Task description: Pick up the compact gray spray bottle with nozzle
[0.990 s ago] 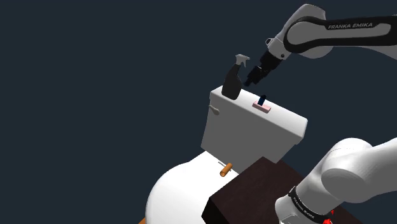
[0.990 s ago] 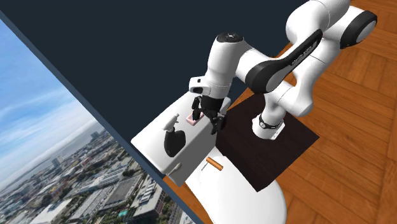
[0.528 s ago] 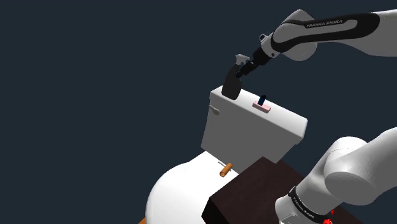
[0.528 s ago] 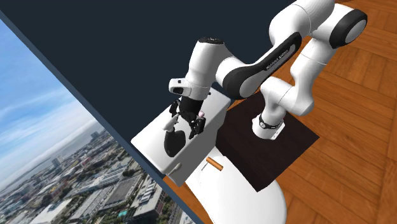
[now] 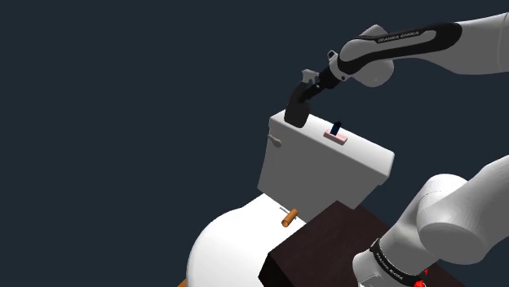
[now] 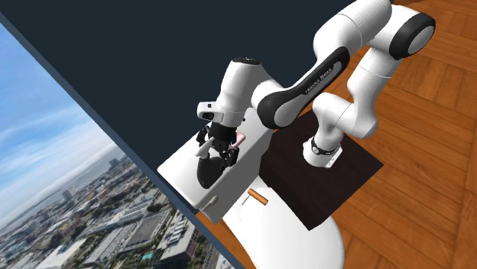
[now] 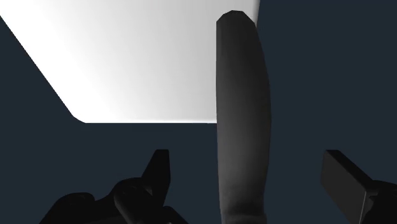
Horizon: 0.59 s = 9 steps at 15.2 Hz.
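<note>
The dark gray spray bottle (image 5: 297, 110) with a lighter nozzle head stands upright at the far end of the white toilet tank lid (image 5: 363, 152). My gripper (image 5: 309, 90) has its fingers level with the bottle's neck, just under the nozzle. In the second exterior view the gripper (image 6: 216, 153) hangs right over the bottle (image 6: 207, 173). In the wrist view the bottle (image 7: 242, 108) runs between the two fingers, and the gripper (image 7: 247, 158) is open. A gap shows on each side, so the left finger (image 7: 159, 170) and the right finger (image 7: 340, 181) do not touch it.
A small pink item with a dark blue top (image 5: 335, 134) sits mid-lid, close to my arm. An orange-brown cylinder (image 5: 289, 218) lies on the white toilet seat (image 5: 228, 245) below. My dark stand (image 5: 326, 245) is beside the toilet. A dark wall rises directly behind the tank.
My gripper has travelled along the tank from above the pink item to the spray bottle. Its open fingers now straddle the neck. The bottle has not moved.
</note>
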Tool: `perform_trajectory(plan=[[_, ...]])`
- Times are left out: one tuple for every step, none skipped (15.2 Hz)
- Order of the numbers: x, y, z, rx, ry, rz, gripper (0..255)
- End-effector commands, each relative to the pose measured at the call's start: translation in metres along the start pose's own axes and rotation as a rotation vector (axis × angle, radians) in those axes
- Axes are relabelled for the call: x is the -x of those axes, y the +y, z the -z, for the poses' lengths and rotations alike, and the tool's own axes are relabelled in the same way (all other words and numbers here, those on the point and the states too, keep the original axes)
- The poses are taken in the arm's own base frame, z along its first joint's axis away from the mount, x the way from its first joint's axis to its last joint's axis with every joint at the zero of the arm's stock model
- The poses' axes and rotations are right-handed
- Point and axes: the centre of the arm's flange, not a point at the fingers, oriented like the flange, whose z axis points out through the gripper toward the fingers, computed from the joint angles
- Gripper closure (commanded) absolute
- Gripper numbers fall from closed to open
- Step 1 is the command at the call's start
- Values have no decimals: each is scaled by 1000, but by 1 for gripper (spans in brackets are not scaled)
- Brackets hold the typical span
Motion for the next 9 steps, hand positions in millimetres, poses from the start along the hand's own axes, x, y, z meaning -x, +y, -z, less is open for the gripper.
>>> perform_trajectory(plan=[[6,0,-12,0,1,0,0],[6,0,-12,0,1,0,0],[6,0,-12,0,1,0,0],[5,0,-11,0,1,0,255],[5,0,-11,0,1,0,255],[5,0,-11,0,1,0,255],[5,0,-11,0,1,0,255],[5,0,-11,0,1,0,255],[5,0,-11,0,1,0,255]])
